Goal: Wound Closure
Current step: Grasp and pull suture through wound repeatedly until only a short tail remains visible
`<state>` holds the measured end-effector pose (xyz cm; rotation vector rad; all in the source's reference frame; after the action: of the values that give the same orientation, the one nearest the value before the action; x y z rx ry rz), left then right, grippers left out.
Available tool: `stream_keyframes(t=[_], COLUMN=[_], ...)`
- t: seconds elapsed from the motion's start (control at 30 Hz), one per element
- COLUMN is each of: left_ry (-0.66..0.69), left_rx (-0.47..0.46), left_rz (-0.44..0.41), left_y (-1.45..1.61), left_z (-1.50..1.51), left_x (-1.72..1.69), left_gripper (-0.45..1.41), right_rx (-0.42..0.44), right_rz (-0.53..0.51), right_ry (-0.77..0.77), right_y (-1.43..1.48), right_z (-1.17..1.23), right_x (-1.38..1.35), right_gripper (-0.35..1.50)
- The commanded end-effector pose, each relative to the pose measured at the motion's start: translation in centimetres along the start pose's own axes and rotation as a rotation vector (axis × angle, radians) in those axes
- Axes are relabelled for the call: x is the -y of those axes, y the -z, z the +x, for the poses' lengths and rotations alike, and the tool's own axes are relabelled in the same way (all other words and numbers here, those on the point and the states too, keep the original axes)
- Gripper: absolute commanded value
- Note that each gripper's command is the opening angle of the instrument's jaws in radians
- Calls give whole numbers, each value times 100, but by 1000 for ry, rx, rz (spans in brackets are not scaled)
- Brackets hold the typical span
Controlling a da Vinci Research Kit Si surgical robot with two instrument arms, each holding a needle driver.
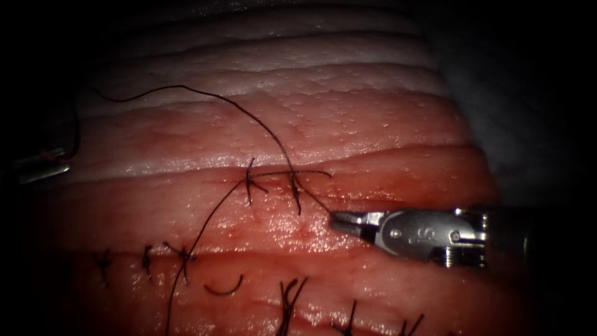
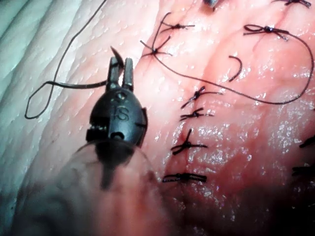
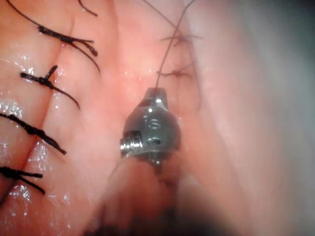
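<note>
Lying level from the right, right gripper (image 1: 341, 222) pinches thread (image 1: 249, 114); left gripper (image 2: 121, 69) clamps the needle (image 2: 116, 54)

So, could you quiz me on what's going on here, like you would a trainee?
1. True or false: the right end effector grips the thread.
2. From that end effector, the thread first runs to: A) a stitch; B) a spool; C) a pair of scissors.
3. Fill in: in the endoscope view, the left end effector sits at the far ____ edge.

Key: 1 true; 2 A; 3 left.
</note>
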<state>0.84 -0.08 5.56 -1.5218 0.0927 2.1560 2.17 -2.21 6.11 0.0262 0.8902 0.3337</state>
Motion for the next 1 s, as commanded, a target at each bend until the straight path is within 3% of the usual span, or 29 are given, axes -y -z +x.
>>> stream_keyframes(t=[0.03, 0.23, 0.27, 0.33, 0.73, 0.87, 1.0], left_ry=[0, -2, 3, 2, 9, 10, 10], left_rx=[-1, 0, -2, -4, -11, -11, -1], left_rz=[-1, 7, 10, 10, 8, 1, 5], left_y=[-8, -17, -22, -24, -35, -29, -23], left_z=[-4, -9, -12, -13, -26, -27, -29], left_x=[0, -1, -2, -2, 5, 10, 15], left_gripper=[-45, -45, -45, -45, -45, -45, -45], right_rx=[22, 64, 66, 61, 46, 25, 12], right_rz=[4, 39, 68, 80, 149, 176, 184], right_ry=[-43, -109, -107, -107, -81, -68, -33], right_y=[-5, 14, 22, 26, 49, 45, 35], right_z=[3, 26, 41, 48, 148, 166, 167], right_x=[9, 44, 63, 72, 165, 185, 192], right_gripper=[-35, -35, -35, -35, -35, -35, -35])
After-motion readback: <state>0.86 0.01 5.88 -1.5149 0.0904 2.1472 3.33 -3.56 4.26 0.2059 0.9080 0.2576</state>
